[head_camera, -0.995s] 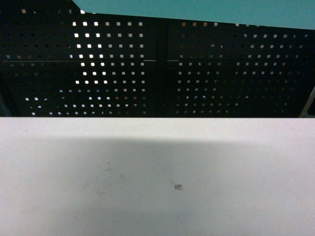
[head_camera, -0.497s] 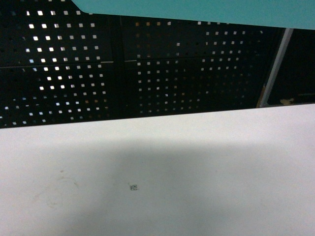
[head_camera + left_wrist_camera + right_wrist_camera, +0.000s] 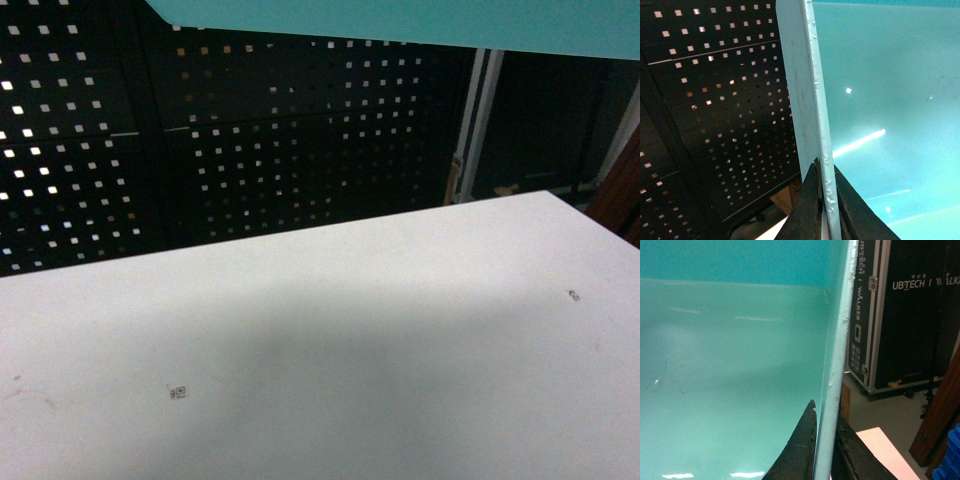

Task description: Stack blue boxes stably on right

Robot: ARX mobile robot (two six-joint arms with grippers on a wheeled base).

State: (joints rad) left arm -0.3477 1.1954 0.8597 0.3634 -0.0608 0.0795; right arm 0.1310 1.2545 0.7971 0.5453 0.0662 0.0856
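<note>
Now both arms carry the blue box (image 3: 400, 20) high above the white worktop (image 3: 400, 330). The left gripper (image 3: 826, 200) and right gripper (image 3: 824, 440) each pinch its rim. Next comes moving it right and setting it down level.

tub (image 3: 400, 20) above table (image 3: 400, 330); pegboard (image 3: 250, 150) behind table; flight case (image 3: 910, 315) right of tub.

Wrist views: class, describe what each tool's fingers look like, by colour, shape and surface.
Left tool: two black fingers tapering to narrow tips, with a matte, slightly rough surface. Right tool: likewise black and pointed, its fingers worn and chipped along the edges. No cables or markings are visible on the fingers.
</note>
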